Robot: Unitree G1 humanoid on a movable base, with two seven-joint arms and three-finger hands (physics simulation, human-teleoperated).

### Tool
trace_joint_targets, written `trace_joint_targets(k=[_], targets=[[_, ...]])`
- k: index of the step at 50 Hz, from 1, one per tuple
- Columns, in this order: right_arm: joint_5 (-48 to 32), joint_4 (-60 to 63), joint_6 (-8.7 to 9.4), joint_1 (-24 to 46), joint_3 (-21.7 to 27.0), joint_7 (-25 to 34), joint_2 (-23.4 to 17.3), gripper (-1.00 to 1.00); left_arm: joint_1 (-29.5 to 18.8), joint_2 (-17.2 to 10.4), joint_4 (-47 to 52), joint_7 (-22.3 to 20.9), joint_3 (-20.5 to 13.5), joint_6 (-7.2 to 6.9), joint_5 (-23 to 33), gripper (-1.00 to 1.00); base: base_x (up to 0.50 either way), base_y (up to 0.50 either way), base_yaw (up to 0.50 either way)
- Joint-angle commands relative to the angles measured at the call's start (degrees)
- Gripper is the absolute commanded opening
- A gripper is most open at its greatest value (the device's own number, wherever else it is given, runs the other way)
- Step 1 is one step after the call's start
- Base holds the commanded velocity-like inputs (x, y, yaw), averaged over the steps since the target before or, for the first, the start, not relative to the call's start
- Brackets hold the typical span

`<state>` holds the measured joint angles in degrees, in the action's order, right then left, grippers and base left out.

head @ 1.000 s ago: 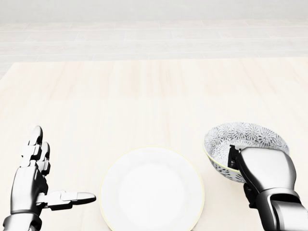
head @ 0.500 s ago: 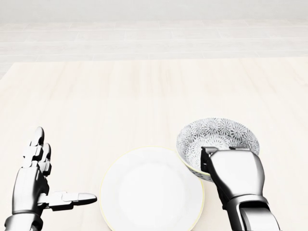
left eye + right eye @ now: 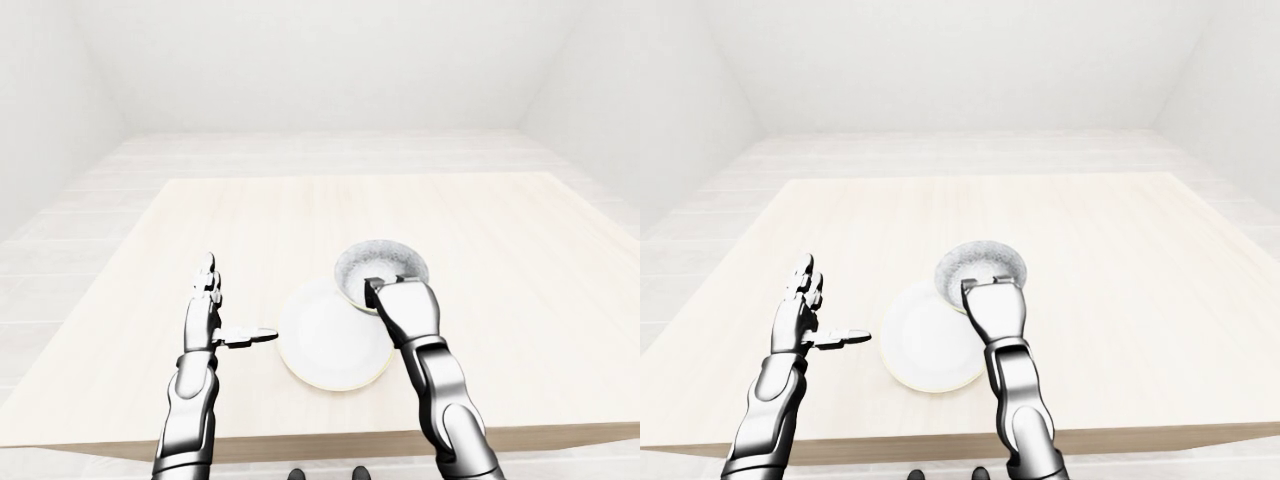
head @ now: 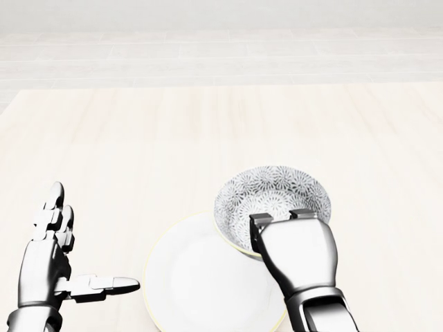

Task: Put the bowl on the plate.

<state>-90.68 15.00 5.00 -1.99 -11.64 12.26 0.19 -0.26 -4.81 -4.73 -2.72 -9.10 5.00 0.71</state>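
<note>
**Bowl held at the plate's upper-right edge**

White walls (image 3: 300, 60) close in the room, and a pale tiled floor (image 3: 300, 150) runs along the top of the head view. A wide worktop (image 4: 208, 138) of light wood fills most of every view, and only the two task things lie on it.

The plate (image 4: 194, 277) is plain white and round with a thin cream rim. It lies flat near the bottom of the head view, a little left of centre. Its lower edge runs out of that view, but the eye views show it whole, near the worktop's bottom edge.

The bowl (image 4: 270, 190) has a grey-and-white flower pattern inside and out, and nothing is in it. It stands upright with its mouth up and overlaps the plate's upper-right edge in the head view. Most of it lies beyond the plate's rim, toward the top right. The views do not show whether its base touches the plate or is held clear of it.

The right robot hand (image 4: 294, 252) grips the bowl's near side, back of the hand up, with dark fingertips hooked over the rim.

The left robot hand (image 4: 52, 256) is spread wide and holds nothing. Its fingers point toward the top of the view and its thumb points right toward the plate, a little apart from it.
</note>
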Motion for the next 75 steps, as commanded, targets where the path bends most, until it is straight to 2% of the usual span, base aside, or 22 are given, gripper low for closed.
trace_joint_targets(k=[1, 2, 10, 14, 27, 34, 40, 75], targets=[[-2.44, -0.68, 0.00, 0.62, -3.23, -3.71, 1.00, -0.69, -0.16, -0.02, 0.00, 0.02, 0.03, 0.00, 0.04, 1.00, 0.00, 0.00, 0.00], [-2.46, -1.76, 0.00, 1.69, -4.84, -4.12, 2.28, -0.69, -0.54, -0.11, 0.08, 0.10, -0.03, 0.00, 0.03, 1.00, 0.00, 0.00, 0.00], [-2.64, -1.51, 0.00, 1.77, -6.74, -4.34, 2.60, -0.69, -0.64, -0.33, 0.63, -0.02, -0.23, 0.00, -0.06, 1.00, 0.00, 0.00, 0.00], [-2.42, -1.60, 0.00, 0.30, -8.51, -6.43, 2.86, -0.66, -0.85, -0.23, 0.04, 0.21, -0.23, 0.00, 0.03, 1.00, 0.00, 0.00, 0.00], [-5.24, 4.67, 0.00, -3.49, -13.86, -6.84, 2.24, -0.68, -0.60, -0.23, -1.61, 0.20, -0.12, 0.00, -0.16, 1.00, 0.00, 0.00, 0.00], [-5.44, 5.81, 0.00, -7.44, -17.19, -9.89, 1.35, -0.68, -0.11, -0.30, -1.06, -0.08, -0.34, 0.00, -0.52, 1.00, 0.00, 0.00, 0.00], [-4.78, 3.72, 0.00, -8.17, -19.04, -11.69, 0.95, -0.68, -0.12, -0.35, -1.04, -0.13, -0.50, 0.00, -0.55, 1.00, 0.00, 0.00, 0.00], [-1.22, -2.40, 0.00, -7.99, -19.94, -16.97, -0.62, -0.68, -0.06, -0.26, -0.68, -0.20, -0.46, 0.00, -0.35, 1.00, 0.00, 0.00, 0.00]])
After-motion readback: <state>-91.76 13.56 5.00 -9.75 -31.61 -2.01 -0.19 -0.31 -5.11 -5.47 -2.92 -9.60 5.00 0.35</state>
